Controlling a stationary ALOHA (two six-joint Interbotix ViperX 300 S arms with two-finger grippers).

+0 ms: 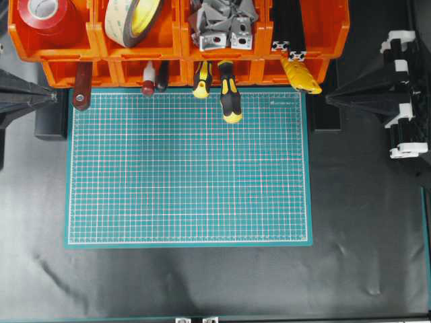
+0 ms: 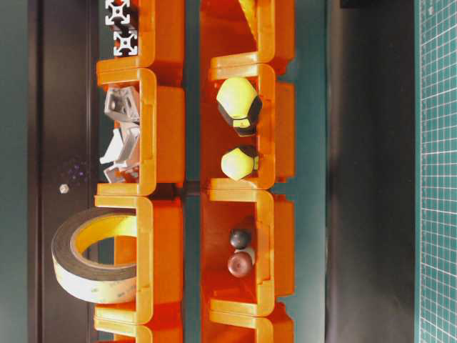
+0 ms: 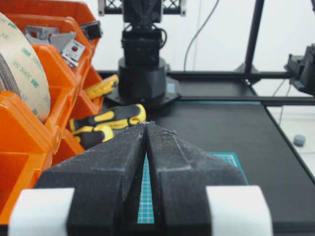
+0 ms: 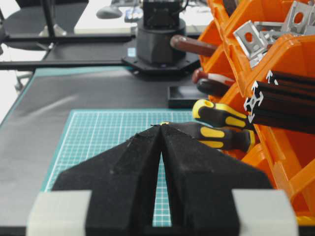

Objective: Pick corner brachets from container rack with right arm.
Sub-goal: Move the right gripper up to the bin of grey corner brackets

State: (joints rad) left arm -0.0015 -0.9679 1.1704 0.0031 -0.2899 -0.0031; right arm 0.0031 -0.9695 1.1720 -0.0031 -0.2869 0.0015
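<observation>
Several silver-grey corner brachets (image 1: 222, 27) (image 2: 123, 128) (image 4: 266, 34) (image 3: 59, 42) lie piled in an upper bin of the orange container rack (image 1: 60, 50) (image 2: 161, 128) (image 4: 290, 54) (image 3: 29, 132), third bin from the left along the back edge. My right gripper (image 1: 328, 99) (image 4: 161, 124) rests at the right side of the green mat, below and to the right of that bin. Its jaws are shut, tips together, with nothing between them. On the left side my left gripper (image 1: 54, 97) (image 3: 146, 123) mirrors it, also shut and empty.
A green cutting mat (image 1: 188, 168) fills the middle. Two yellow-black screwdrivers (image 1: 229, 101) stick out of the lower bins onto it. Other bins hold red tape (image 1: 47, 17), a roll of double-sided tape (image 1: 131, 20), black slotted bars (image 1: 289, 27) and a yellow knife (image 1: 301, 77).
</observation>
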